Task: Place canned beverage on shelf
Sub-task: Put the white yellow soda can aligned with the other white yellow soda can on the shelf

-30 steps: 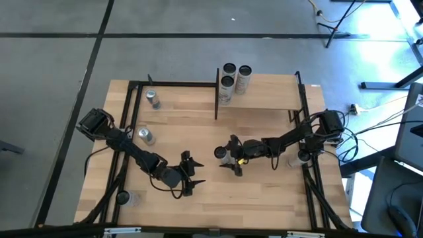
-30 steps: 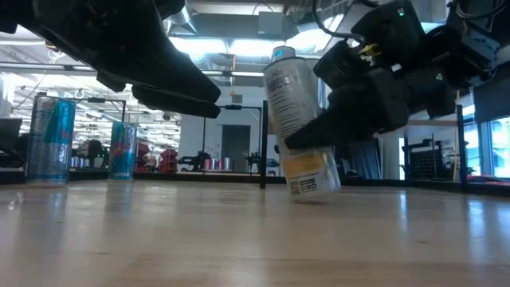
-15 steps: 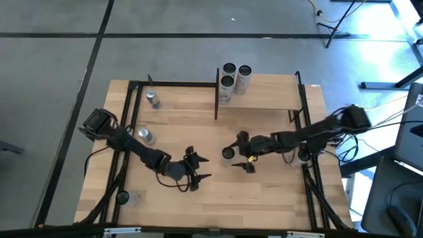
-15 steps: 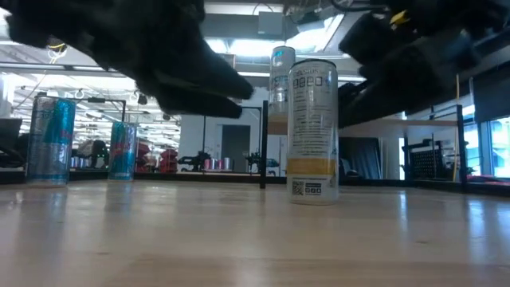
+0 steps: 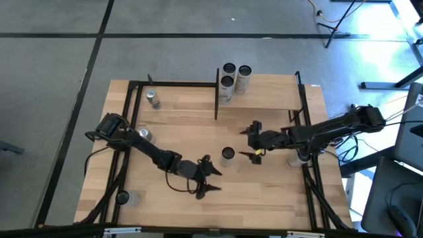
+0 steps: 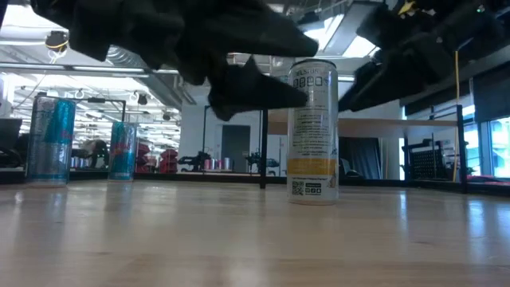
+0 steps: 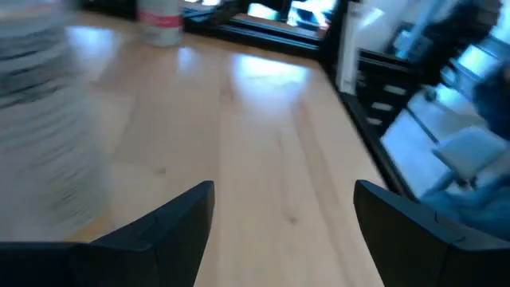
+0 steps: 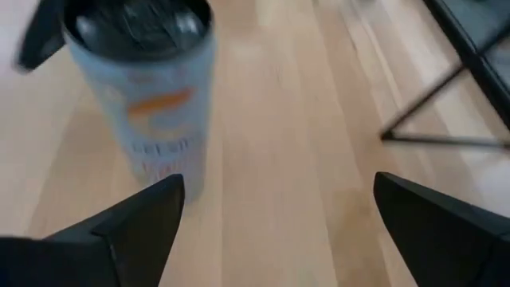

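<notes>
A white can (image 5: 227, 154) stands upright on the tabletop (image 5: 264, 192) — flanked by the left gripper (image 5: 210, 179) and right gripper (image 5: 254, 139), both spread wide and empty.

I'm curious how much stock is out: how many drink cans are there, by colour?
Blue cans: 2
Pale cans on the shelf: 3
Pale can with yellow band, below the shelf: 1
Total: 6; two unclear round things left uncounted.
</notes>
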